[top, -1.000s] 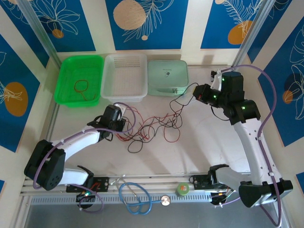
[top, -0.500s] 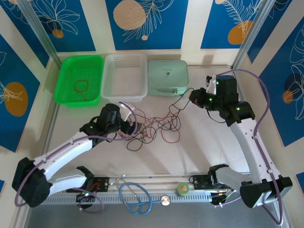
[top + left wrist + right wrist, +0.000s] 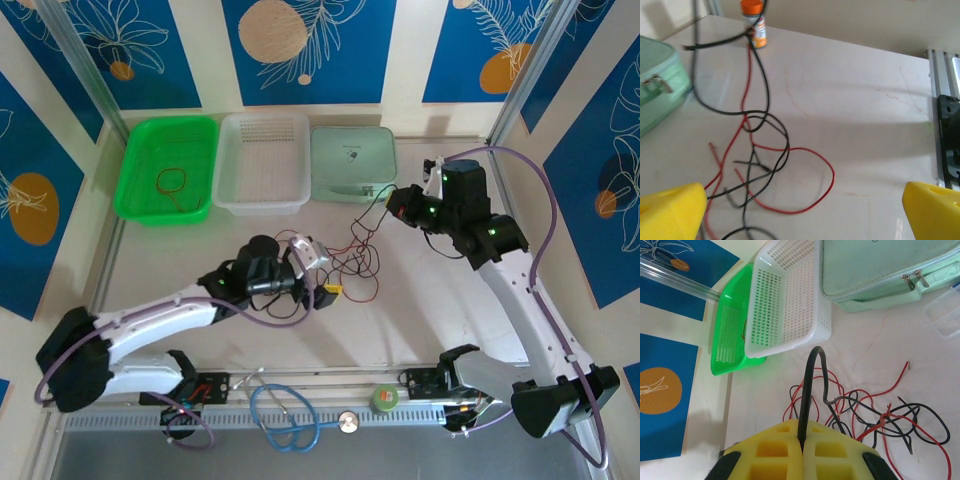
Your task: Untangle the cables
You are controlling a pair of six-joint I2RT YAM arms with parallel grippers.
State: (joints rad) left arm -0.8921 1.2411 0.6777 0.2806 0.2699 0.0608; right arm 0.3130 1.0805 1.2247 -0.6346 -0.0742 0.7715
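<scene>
Pale surface (image 3: 420,300): cables (image 3: 350,262) knotted near mint case (image 3: 352,160). Right claw (image 3: 802,447) clenched on black cable (image 3: 808,385), likely for tension; left claw (image 3: 802,207) released.

Looks smooth and plastic-sheathed along the cables (image 3: 756,159), over a matt pale table (image 3: 865,115). Left of the mint case (image 3: 880,265) with metal zip pulls (image 3: 914,276), reads as perforated plastic: white basket (image 3: 790,295), glossier green basket (image 3: 727,340).
</scene>
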